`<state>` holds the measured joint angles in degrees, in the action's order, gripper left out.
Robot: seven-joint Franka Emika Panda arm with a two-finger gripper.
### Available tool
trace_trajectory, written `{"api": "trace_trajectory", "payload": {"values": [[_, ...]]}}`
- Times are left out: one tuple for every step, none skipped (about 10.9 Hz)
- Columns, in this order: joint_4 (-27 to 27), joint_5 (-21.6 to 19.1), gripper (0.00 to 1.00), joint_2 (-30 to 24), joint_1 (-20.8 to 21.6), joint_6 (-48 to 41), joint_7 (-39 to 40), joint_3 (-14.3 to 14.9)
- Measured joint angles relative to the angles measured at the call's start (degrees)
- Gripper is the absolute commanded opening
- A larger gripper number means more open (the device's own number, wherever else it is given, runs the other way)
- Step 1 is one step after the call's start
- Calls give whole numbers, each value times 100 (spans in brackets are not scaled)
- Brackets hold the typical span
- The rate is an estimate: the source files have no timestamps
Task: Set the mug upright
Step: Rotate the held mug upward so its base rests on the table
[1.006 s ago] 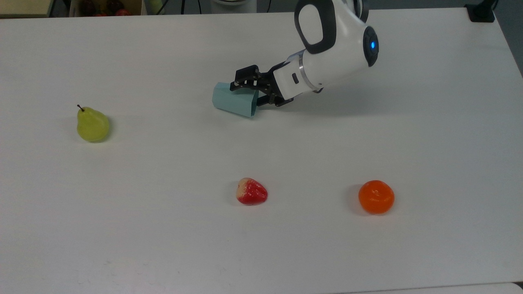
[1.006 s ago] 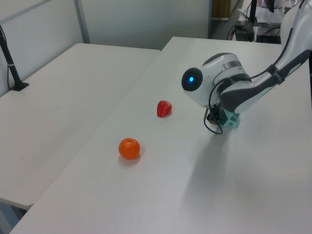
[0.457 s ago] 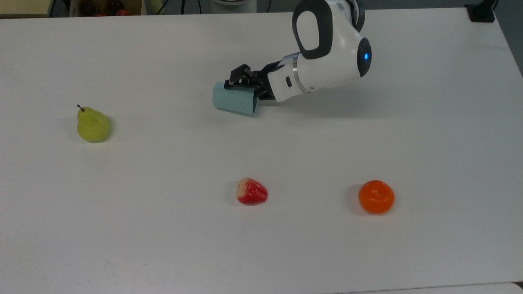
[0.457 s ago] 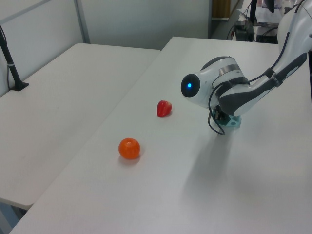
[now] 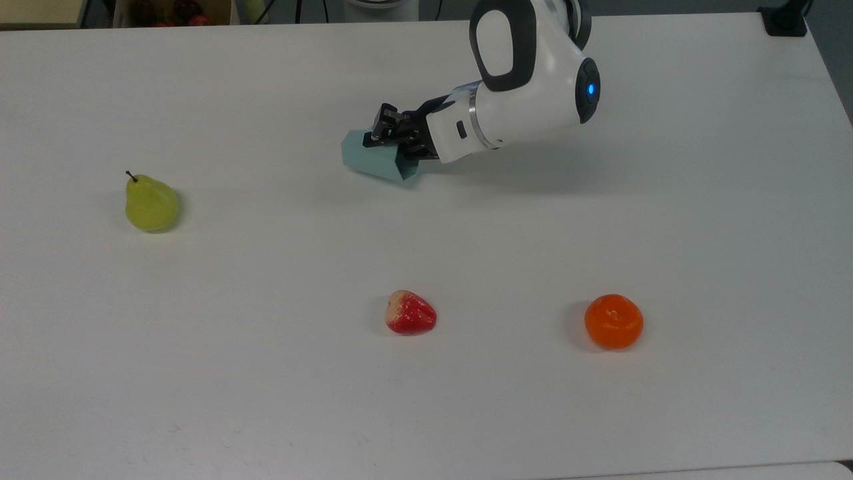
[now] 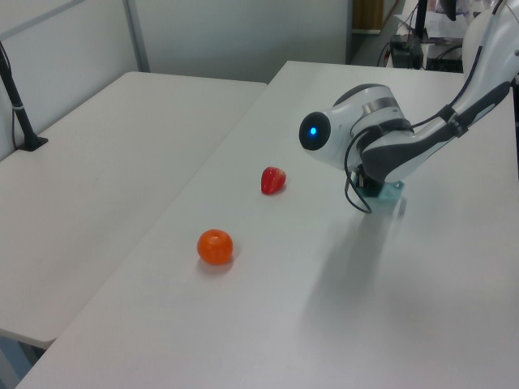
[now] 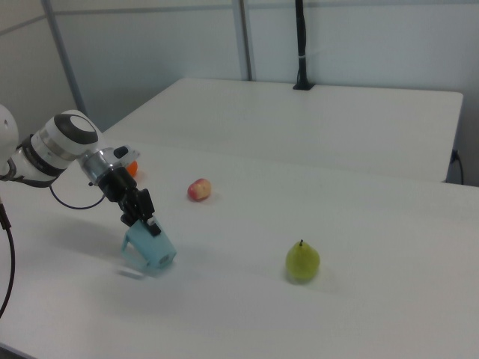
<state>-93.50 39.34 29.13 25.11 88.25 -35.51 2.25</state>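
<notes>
The pale light-blue faceted mug (image 5: 370, 161) lies tilted on the white table (image 5: 266, 400), its wide mouth toward the top view's right and its narrow base toward the left. My gripper (image 5: 390, 137) is shut on the mug's wall near the rim, coming in from the top view's right. In the right view the mug (image 7: 153, 253) hangs slanted under the black fingers (image 7: 147, 222), one lower edge near the table. In the left view the arm's wrist hides most of the mug (image 6: 392, 194).
A green pear (image 5: 151, 205) sits at the top view's left, a red strawberry (image 5: 410, 313) at front centre and an orange (image 5: 614, 321) at front right. A black post base (image 5: 786, 20) stands at the far right corner. Boxes sit beyond the table's back edge.
The gripper has closed on the mug and shifted slightly toward the top view's left. The mug has tipped from lying flat, its mouth end rising.
</notes>
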Motion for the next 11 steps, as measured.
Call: {"api": "trace_trajectory", "payload": {"values": [[10,3,1,-41,-35,-29,98,5],[18,-2,1,-86,-62,-43,152,8],[21,-8,1,-130,-89,-43,163,8],[25,-15,1,-176,-119,-43,164,8],[31,-59,1,-245,-166,-43,203,8],[37,-181,1,-334,-219,-43,418,8],[48,-353,0,-446,-271,-1,698,9],[56,-530,0,-559,-323,243,928,8],[58,-739,0,-635,-371,592,1082,8],[57,-1030,0,-694,-430,1069,1247,7],[46,-1400,0,-715,-488,1607,1460,5]]}}
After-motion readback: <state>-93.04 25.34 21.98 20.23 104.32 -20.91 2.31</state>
